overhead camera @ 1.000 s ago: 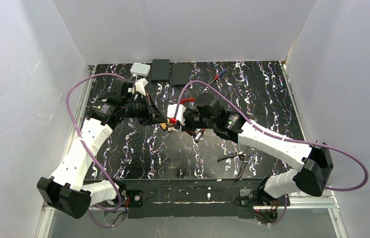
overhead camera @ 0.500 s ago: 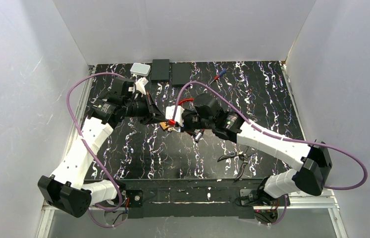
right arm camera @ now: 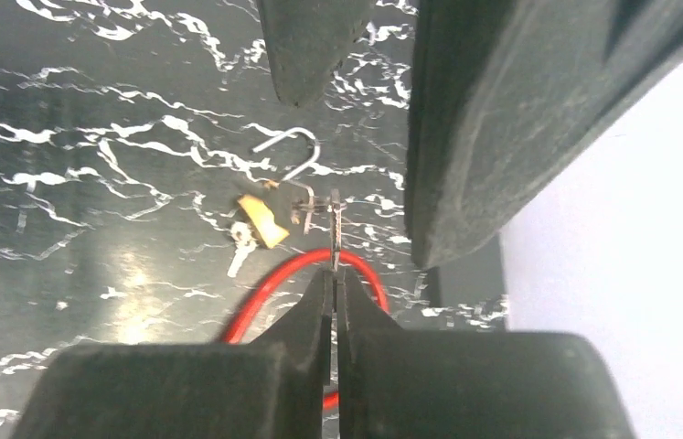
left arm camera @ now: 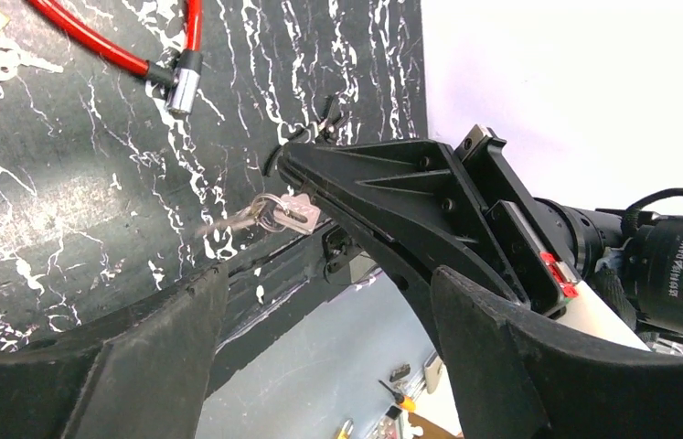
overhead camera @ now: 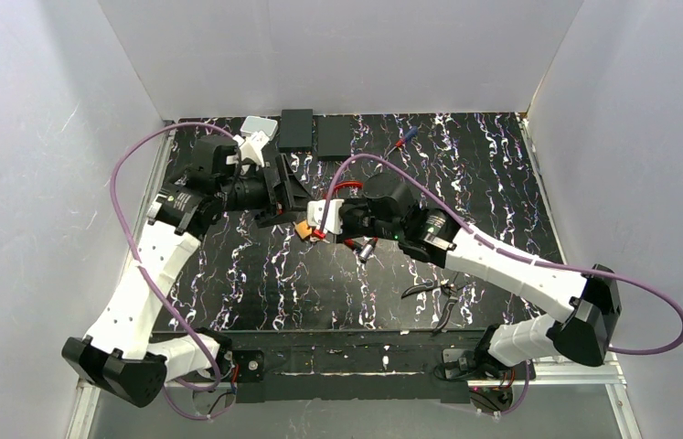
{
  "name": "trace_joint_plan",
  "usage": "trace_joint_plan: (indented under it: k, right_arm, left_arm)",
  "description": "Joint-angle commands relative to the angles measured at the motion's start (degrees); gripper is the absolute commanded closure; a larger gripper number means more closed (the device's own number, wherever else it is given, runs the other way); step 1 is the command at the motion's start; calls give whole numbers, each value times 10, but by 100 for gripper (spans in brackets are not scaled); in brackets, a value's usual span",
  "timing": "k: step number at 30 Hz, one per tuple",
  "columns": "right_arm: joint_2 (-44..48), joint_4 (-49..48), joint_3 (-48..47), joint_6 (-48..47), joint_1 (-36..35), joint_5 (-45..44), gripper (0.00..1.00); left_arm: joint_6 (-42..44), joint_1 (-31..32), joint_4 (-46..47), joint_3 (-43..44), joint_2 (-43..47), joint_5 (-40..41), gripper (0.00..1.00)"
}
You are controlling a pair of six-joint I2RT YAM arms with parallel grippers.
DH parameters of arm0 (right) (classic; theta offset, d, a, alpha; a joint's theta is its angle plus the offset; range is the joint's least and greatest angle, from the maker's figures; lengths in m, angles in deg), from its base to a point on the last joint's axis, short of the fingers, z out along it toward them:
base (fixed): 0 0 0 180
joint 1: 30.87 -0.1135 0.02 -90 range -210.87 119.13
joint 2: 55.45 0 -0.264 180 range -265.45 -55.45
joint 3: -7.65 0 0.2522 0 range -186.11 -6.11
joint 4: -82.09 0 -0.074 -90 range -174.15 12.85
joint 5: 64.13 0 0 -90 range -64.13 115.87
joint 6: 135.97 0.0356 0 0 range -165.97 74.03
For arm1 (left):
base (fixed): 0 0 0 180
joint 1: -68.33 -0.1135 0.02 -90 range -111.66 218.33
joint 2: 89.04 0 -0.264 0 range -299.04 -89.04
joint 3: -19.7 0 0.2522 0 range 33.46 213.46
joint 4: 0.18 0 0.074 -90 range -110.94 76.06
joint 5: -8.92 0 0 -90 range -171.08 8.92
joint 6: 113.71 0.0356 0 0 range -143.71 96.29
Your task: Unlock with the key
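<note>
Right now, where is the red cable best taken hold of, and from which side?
Grip the silver metal tip of the red cable, coming from above and closing across its width. It lies flat on the table with bare surface on both sides and looks straight and rigid, while the cable itself curves and would probably flex.

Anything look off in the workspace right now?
Loose pliers lie near the front of the table, unrelated to the lock. The red cable has its metal end lying free. Nothing looks spilled or broken.
</note>
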Motion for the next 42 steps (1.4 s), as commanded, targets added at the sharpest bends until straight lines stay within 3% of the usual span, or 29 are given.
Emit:
trace_joint_plan:
  k: [1, 10, 23, 32, 42]
  right_arm:
    - [29, -3, -50, -86, -19, -48, 99]
    - [32, 90, -109, -200, -69, -74, 99]
    - [65, 30, -110, -200, -93, -114, 99]
    - [59, -6, -113, -163, -97, -132, 99]
    - [60, -5, -105, -157, -98, -149, 99]
  left_arm:
    - [12, -3, 8, 33, 36, 3, 22]
    - [2, -14, 68, 31, 35, -39, 25]
    - [-94, -30, 208, -37, 41, -244, 30]
    - [-172, -30, 257, -90, 64, -231, 47]
    - [-264, -29, 351, -145, 104, -222, 60]
